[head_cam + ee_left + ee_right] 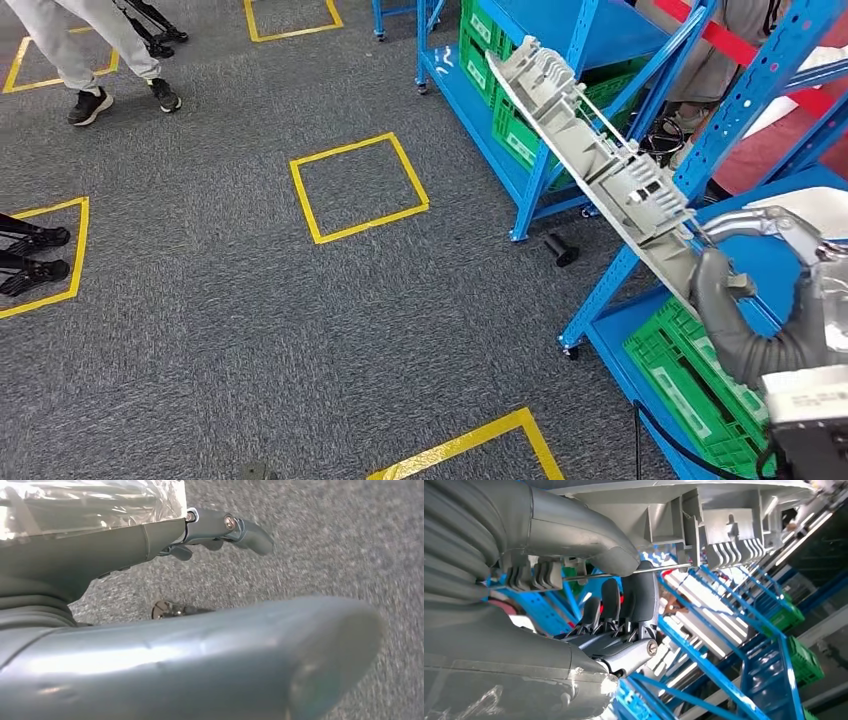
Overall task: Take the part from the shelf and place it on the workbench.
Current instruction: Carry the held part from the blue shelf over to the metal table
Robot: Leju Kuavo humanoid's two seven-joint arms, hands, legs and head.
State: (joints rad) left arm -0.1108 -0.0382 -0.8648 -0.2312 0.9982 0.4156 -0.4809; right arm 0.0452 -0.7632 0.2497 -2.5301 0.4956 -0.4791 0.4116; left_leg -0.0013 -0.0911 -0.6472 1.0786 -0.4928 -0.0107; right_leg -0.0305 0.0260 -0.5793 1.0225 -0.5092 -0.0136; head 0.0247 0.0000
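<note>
The part (590,150) is a long grey plastic moulding with ribbed blocks, held slanting in the air in front of the blue shelves. My right hand (725,300) grips its lower end, at the right of the head view. In the right wrist view the thumb and dark fingers (624,605) close around the part's (724,535) edge and a thin metal rod. My left hand (125,545) hangs over grey carpet, its fingers (235,527) stretched out with nothing in them.
Two blue shelf racks (640,250) stand on the right, with green crates (690,380) on their low levels. A small black object (560,248) lies on the floor by the racks. Yellow taped squares (360,187) mark the carpet. A person (80,50) stands far left.
</note>
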